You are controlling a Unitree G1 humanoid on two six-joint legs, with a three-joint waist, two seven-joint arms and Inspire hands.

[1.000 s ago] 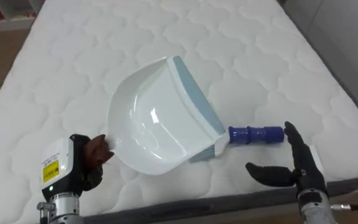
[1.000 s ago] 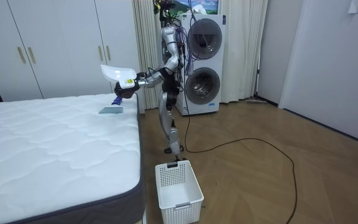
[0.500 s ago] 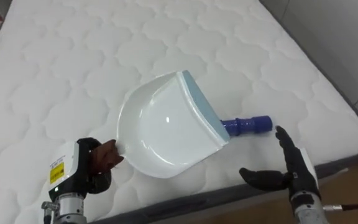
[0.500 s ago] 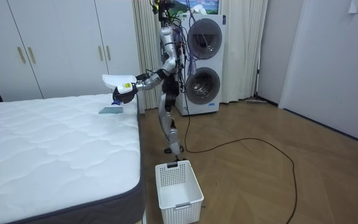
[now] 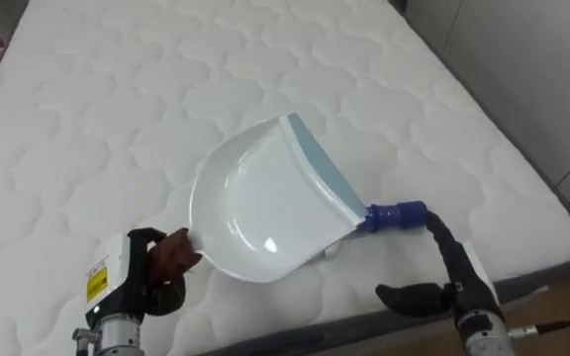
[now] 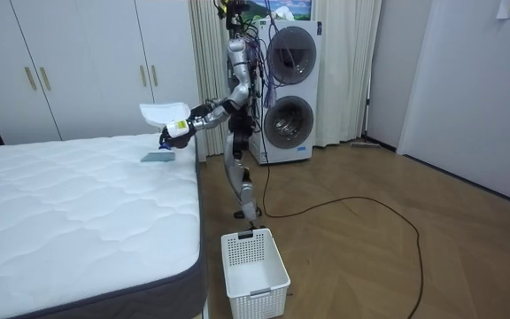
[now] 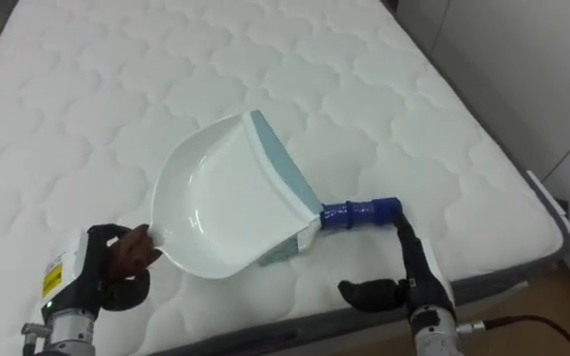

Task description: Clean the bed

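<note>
Nearest to me, at the dustpan's narrow back end, my left robot hand point(image 5: 127, 290) is curled tight round the dustpan point(image 5: 260, 213) and holds it in the air over the bed point(image 5: 166, 79), mouth turned away from me and to the right. I judge the pan light, stiff and slick, a hollow plastic shell. That back end is the only sensible place to hold it, and a loose hold would let it swivel. To the right of the dustpan my right robot hand point(image 5: 450, 282) is spread, thumb out sideways and the fingers point(image 5: 441, 237) straight. They reach up to the free end of the hand brush point(image 5: 396, 214), whose blue handle sticks out from under the pan's right corner. I cannot tell whether the fingertips touch it or stop just short, and nothing is clasped in that hand. The brush should be light too, its ribbed handle hard and round, so it may roll on the soft quilting if nudged. I would take it round the middle of the handle, clear of the pan's lip. Beyond the dustpan the white quilted mattress runs on bare.
</note>
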